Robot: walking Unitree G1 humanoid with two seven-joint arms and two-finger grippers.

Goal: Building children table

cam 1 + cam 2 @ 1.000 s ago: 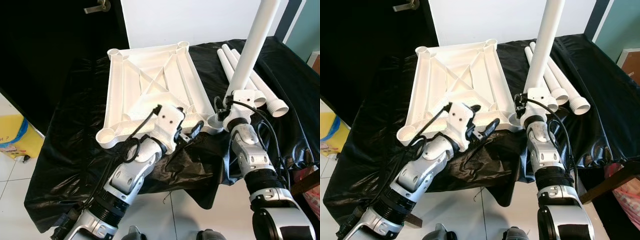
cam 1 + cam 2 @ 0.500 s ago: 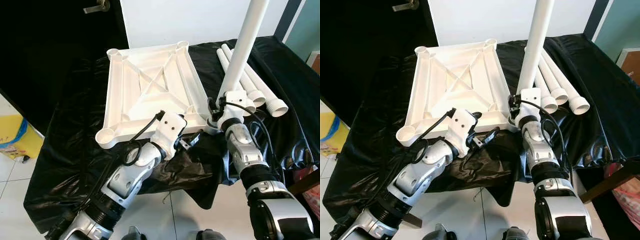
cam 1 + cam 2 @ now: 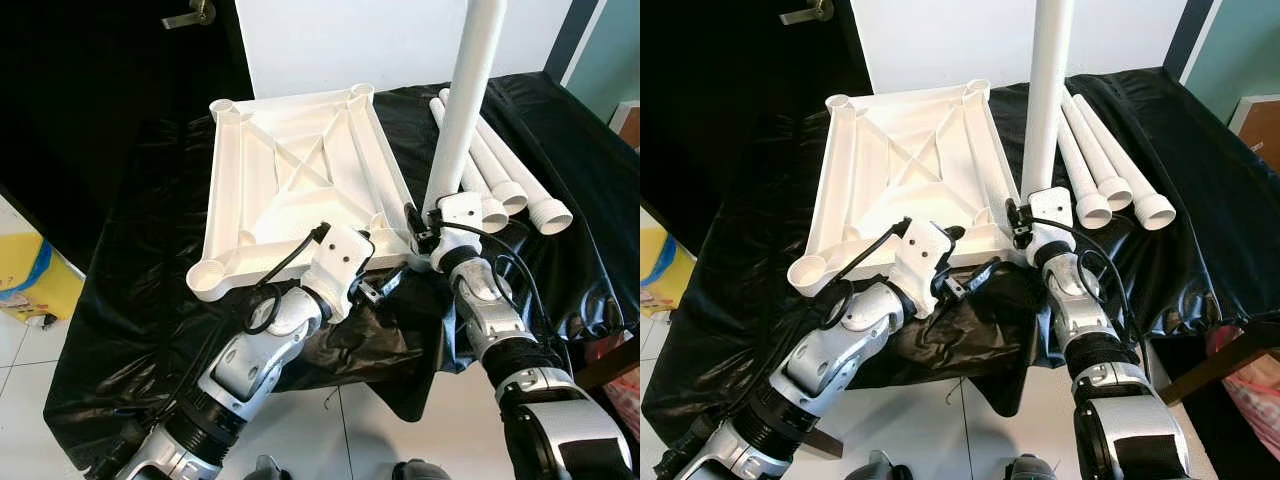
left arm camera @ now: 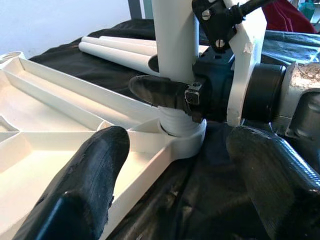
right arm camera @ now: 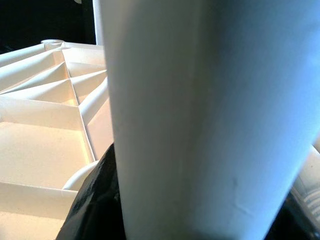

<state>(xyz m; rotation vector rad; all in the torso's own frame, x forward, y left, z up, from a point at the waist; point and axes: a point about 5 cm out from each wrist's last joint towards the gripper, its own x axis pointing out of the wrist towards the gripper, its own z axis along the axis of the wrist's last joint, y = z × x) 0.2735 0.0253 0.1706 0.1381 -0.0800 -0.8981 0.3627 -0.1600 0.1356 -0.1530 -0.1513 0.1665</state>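
The right gripper [image 4: 170, 95] clamps a long white plastic tube leg [image 3: 463, 110] upright in the upturned white tabletop's [image 3: 290, 180] corner socket [image 4: 187, 142] beneath it, apparently needing seating, while the left gripper [image 4: 175, 185] waits wide beside it.

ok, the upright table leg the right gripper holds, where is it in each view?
Left eye view: upright table leg, right of centre, rising from the tabletop's near right corner socket.
Right eye view: the leg stands just right of centre, running off the top edge.
Left wrist view: its threaded base sits in the socket, a right gripper finger across it.
Right wrist view: close up, blurred.
Shared landmark: upturned white tabletop.
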